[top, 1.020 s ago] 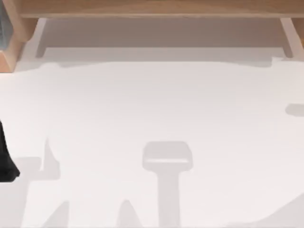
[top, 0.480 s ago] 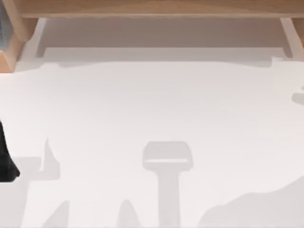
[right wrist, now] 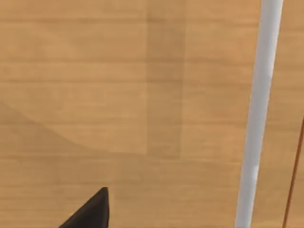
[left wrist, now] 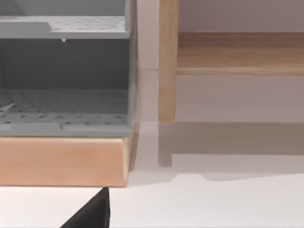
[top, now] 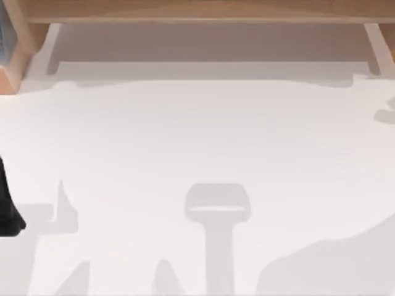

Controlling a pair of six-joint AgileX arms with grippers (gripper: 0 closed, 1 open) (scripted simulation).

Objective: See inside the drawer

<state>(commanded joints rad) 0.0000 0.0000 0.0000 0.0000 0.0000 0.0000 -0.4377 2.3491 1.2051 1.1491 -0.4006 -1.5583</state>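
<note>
1. The drawer (right wrist: 118, 95) is the thing to watch. In the right wrist view you see a flat front of light wood, close before the camera, with fine grain lines running across it.
2. A straight white bar (right wrist: 259, 114) lies over that wood front, smooth and round-edged. It may be the handle, but you cannot be sure.
3. Just beside the bar a thin dark line (right wrist: 294, 175) runs along the wood. You cannot tell whether it is a seam or an edge, nor whether the drawer is pulled out or pushed in.
4. Soft shadow bands fall across the wood front.
5. The right gripper (right wrist: 92, 211) shows as a black tip close to the wood front and apart from the bar. You cannot tell whether it is released or clenched.
6. The left arm (top: 7, 209) sits at the left edge of the white table (top: 197, 135) in the top view.
7. The left gripper (left wrist: 92, 213) shows as a black tip over the table, near a wood-framed grey rack (left wrist: 64, 104) with perforated shelves. Its state you cannot tell either.
8. Beside the rack stands a wooden post (left wrist: 167, 61), and a wooden shelf (left wrist: 240, 52) runs off from it.
9. In the top view a long wooden board (top: 197, 11) spans the table's far edge.
</note>
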